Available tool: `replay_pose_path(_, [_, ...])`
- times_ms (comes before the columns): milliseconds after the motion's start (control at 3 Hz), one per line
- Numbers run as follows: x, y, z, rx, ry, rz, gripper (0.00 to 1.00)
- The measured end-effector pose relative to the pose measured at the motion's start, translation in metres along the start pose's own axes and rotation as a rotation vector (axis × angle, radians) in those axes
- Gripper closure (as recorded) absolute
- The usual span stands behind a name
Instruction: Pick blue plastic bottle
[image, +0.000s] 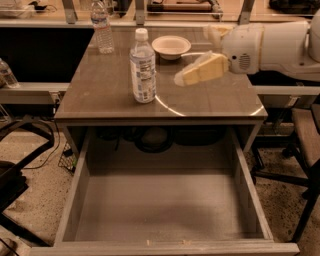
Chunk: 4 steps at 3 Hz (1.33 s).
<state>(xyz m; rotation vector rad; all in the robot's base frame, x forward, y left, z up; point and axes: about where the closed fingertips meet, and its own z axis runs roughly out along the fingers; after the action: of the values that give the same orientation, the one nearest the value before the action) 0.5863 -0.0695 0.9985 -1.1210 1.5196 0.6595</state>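
Standing upright on the counter (100, 95), upper centre-left of frame, the blue plastic bottle (143, 67) looks light, thin-walled and slick, so the spread, empty gripper (197, 61) just to its right should clasp its labelled middle gently.

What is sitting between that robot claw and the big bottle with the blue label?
Nothing visible. The gripper hovers to the right of the blue plastic bottle, with only bare tabletop between them. The white bowl sits farther back, off that line, and the slimmer bottle stands at the far left corner.
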Motion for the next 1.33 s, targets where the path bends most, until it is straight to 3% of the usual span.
replay_pose_path(333, [0.003,-0.005,0.059,-0.037,-0.102,0.077,0.00])
replay_pose_path(667, [0.023,-0.013,0.116,-0.036,-0.226,0.164,0.00])
replay_pose_path(1000, [0.035,-0.020,0.144,-0.017,-0.281,0.196,0.00])
replay_pose_path(1333, [0.040,-0.020,0.169,0.015,-0.313,0.157,0.26])
